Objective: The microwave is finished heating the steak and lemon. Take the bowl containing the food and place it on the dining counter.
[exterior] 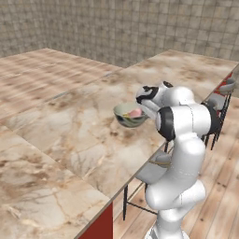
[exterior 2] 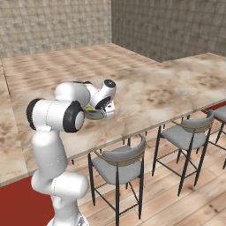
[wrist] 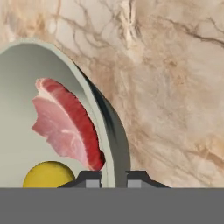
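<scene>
Left base view shows the counter (exterior: pixel 84 121) cut off at the frame's left and bottom edges, with the bowl (exterior: pixel 127 116) held over its top; whether the foot touches the marble cannot be told. The gripper (wrist: pixel 113 178) is clamped on the bowl's rim, one fingertip inside and one outside. Inside lie the steak (wrist: pixel 65 122) and, cut off at the bottom, the lemon (wrist: pixel 47 175). Stools (exterior 2: pixel 119 165) stand below, partly behind the arm.
</scene>
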Robot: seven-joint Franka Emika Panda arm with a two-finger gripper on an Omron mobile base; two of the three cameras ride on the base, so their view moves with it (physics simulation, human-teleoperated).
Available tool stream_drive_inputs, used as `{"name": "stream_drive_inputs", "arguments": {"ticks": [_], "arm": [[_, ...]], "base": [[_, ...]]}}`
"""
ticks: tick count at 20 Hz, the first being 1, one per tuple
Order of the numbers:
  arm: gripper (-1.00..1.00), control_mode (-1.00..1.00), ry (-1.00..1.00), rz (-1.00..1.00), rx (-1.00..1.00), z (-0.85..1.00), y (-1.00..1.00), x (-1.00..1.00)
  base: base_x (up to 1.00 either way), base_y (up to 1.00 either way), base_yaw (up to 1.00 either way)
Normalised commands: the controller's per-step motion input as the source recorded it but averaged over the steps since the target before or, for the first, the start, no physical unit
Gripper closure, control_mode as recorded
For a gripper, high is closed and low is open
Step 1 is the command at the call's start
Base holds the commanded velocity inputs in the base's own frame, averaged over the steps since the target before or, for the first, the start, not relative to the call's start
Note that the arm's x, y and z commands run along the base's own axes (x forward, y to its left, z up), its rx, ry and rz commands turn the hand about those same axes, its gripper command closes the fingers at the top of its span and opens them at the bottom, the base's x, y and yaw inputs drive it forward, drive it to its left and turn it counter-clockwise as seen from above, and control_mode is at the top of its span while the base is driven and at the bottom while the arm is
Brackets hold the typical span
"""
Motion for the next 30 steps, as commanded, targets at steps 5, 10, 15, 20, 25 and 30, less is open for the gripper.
{"name": "stream_drive_inputs", "arguments": {"ticks": [5, 10, 15, 20, 25, 30], "arm": [[1.0, -1.0, 0.0, -0.07, -0.05, -0.62, 0.1, 0.49], [1.0, -1.0, 0.0, -0.03, -0.06, -0.44, 0.08, 0.28], [-1.0, -1.0, 0.0, -0.02, -0.02, -0.1, 0.06, 0.19], [-1.0, -1.0, -0.1, 0.0, 0.01, 0.24, -0.08, -0.5], [-1.0, -1.0, -0.28, 0.0, 0.01, 0.66, -0.06, -0.96], [-1.0, -1.0, -0.34, 0.0, 0.0, 0.84, 0.0, -1.0]], "base": [[0.0, 0.0, 0.0], [0.0, 0.0, 0.0], [0.0, 0.0, 0.0], [0.0, 0.0, 0.0], [0.0, 0.0, 0.0], [0.0, 0.0, 0.0]]}}
